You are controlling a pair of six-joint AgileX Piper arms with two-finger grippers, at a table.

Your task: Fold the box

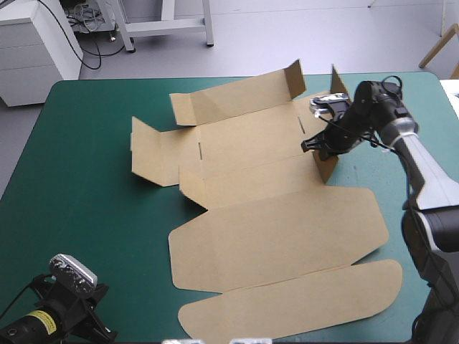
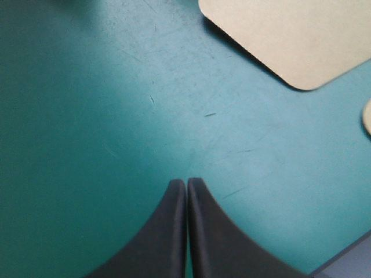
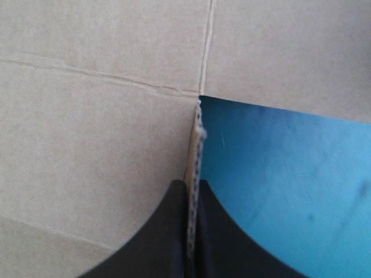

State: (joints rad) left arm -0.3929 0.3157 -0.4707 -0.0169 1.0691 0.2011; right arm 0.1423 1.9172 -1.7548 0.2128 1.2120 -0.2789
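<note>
Seemingly right fingers (image 3: 165,231) pinch a raised flap (image 3: 196,136) of the box (image 1: 272,236), seen only edge-on; left fingers (image 2: 159,237) meet empty

Matt brown box (image 1: 272,236) on a scuffed teal-green cover (image 2: 87,87)
The box is made of corrugated board, its fluted core laid bare at a cut edge (image 3: 197,136). Fine scratches are seen across the desk's cover. The black jaws are seen as smooth, possibly plastic.

Brown box (image 1: 272,240) on teal-green table (image 1: 79,201)
</note>
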